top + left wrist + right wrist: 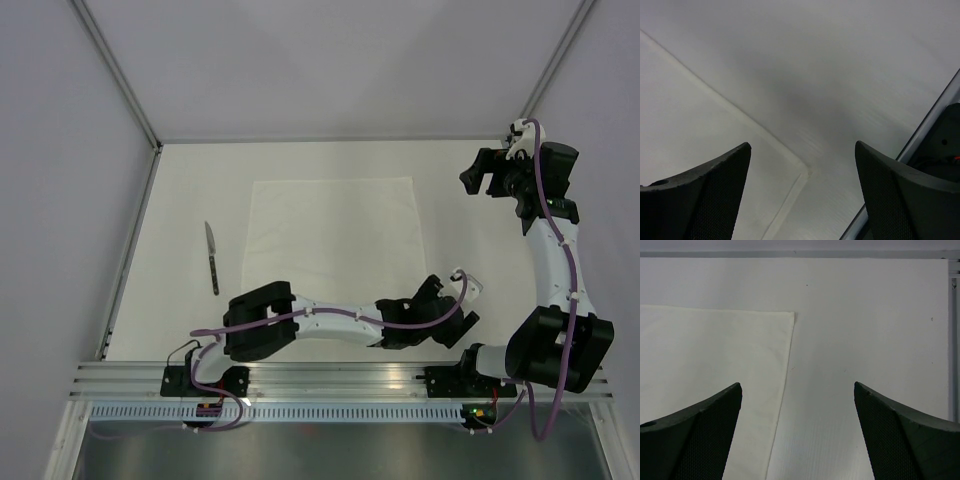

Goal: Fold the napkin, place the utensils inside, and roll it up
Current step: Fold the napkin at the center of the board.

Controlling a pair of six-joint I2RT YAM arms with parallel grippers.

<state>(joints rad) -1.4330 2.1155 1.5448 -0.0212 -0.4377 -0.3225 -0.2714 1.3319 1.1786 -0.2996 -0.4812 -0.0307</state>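
A white napkin point(335, 235) lies flat mid-counter point(470, 240), with a knife point(212, 258) apart on its left. The left arm point(330, 320) reaches across to the napkin's near right corner, jaws wide and empty. The right arm point(550, 250) hovers far right, jaws wide and empty. For a clean fold, pinch only the thin edge and keep the sides aligned.
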